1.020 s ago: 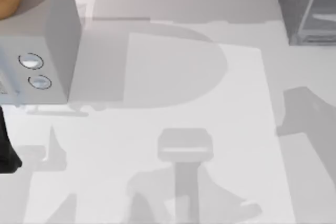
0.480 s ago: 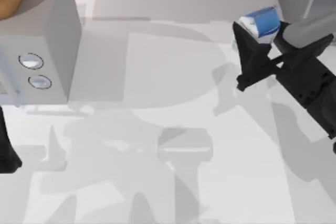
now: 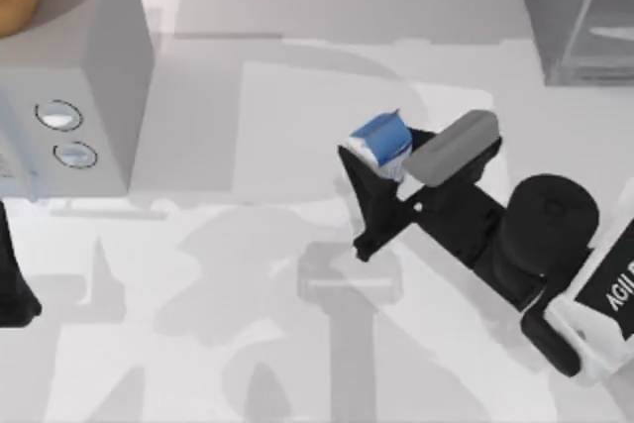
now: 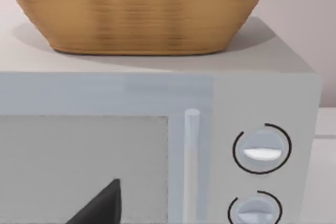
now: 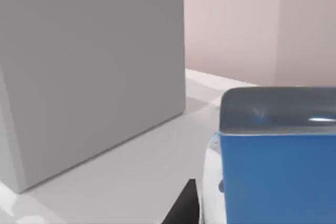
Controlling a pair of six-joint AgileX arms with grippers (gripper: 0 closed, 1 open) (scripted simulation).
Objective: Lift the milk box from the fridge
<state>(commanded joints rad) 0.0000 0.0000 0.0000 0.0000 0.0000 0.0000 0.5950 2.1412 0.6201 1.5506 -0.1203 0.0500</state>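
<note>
basket on dial box — table's left; fridge — far right; milk box between

right gripper: black, two tapered fingers, grey block on top
right arm: black round housing, white link w/ white lettering on black panel
left arm: black

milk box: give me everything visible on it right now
The milk box is a small blue-and-white carton, tilted, gripped at the tip of the right gripper above the table's middle-right, well clear of the fridge. In the right wrist view it shows a flat blue face with a white edge.
</note>
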